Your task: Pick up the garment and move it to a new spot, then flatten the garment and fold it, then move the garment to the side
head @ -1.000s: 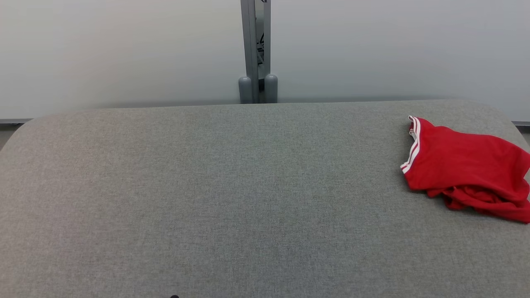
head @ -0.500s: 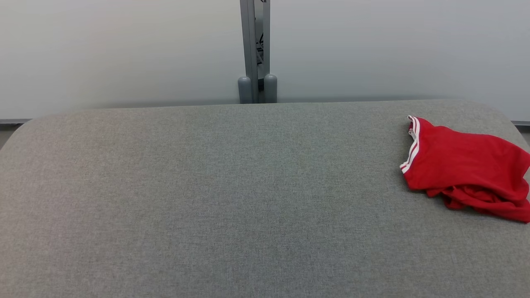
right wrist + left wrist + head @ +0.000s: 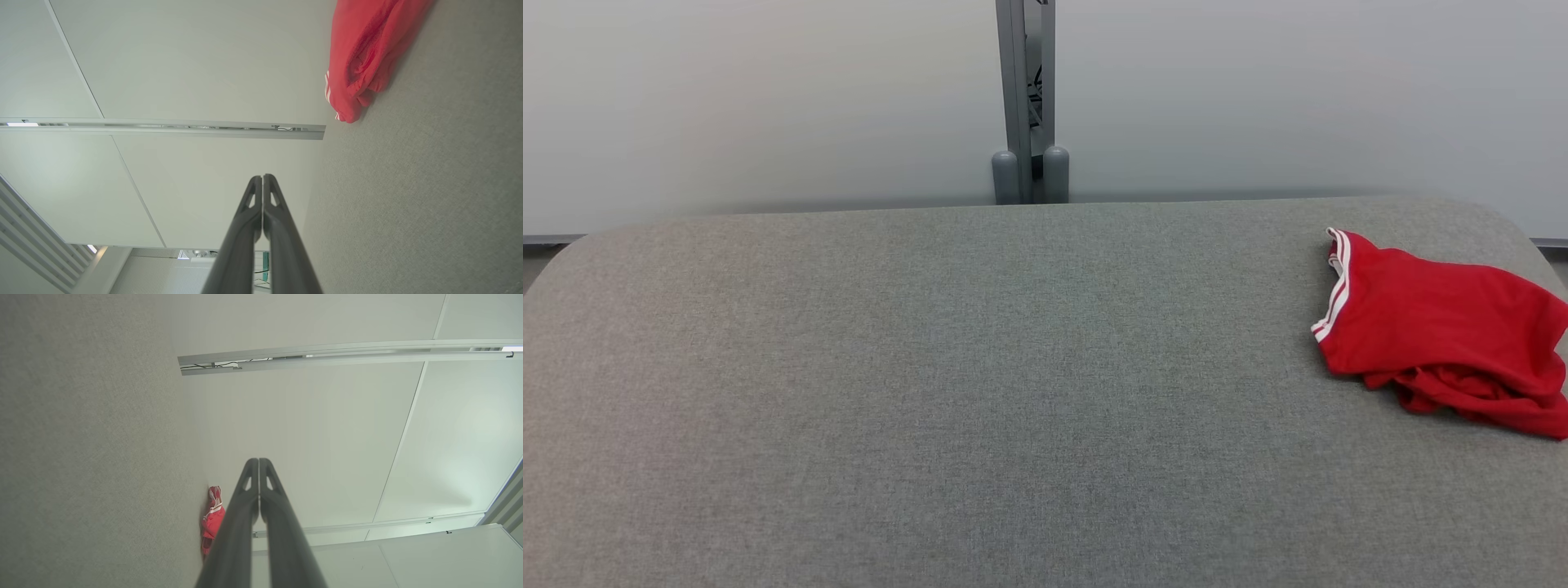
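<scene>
Red knit cloth with a white-striped band at one edge, the soft bunched garment (image 3: 1445, 327) lies at the far right of the grey fabric-covered counter (image 3: 931, 392). It sits near the counter's rounded corner, and its right edge runs out of the head view. The upper part lies fairly smooth, while the near edge is rumpled into small folds.

From this angle we cannot tell whether it is a rough fold or just a heap. The scene would therefore fit a garment yet to be carried to the middle as well as one set aside after folding.

The left fingers (image 3: 245, 510) are pressed together and hold nothing, and the garment is well apart from them. The right fingers (image 3: 249, 224) are likewise pressed together and empty, with the garment nearer.

We judge the cloth light, limp and not slippery. It would sag from a single pinch, and its layers could slide apart. The striped band, probably a firmer hem, looks the best hold. Two corners taken well apart would also serve, pinched through every layer.
</scene>
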